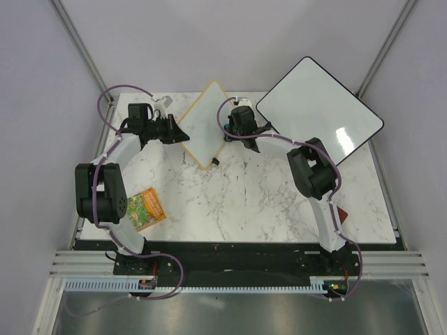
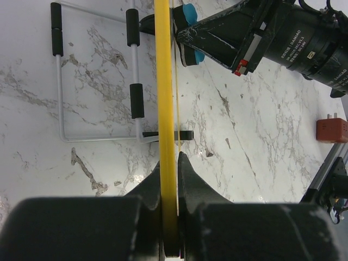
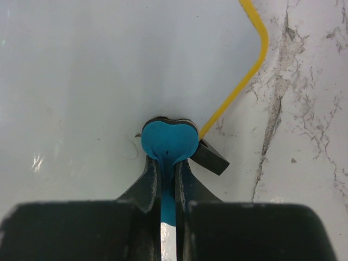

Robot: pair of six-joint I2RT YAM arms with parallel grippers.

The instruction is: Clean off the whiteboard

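A small yellow-framed whiteboard (image 1: 202,125) stands tilted on a wire stand (image 2: 98,81) at the back middle of the table. My left gripper (image 1: 174,131) is shut on its left edge; the left wrist view shows the jaws (image 2: 171,163) clamping the yellow frame (image 2: 165,81). My right gripper (image 1: 228,135) is shut on a blue eraser (image 3: 168,138) and presses it against the white surface (image 3: 81,70) near the middle of its right edge. Faint grey marks (image 3: 129,149) show just left of the eraser. The eraser also shows in the left wrist view (image 2: 190,13).
A large black-framed whiteboard (image 1: 318,112) lies at the back right. An orange-green packet (image 1: 145,208) lies at the front left. A small red block (image 1: 342,215) sits near the right edge. A black stand foot (image 3: 211,156) sticks out under the board's corner.
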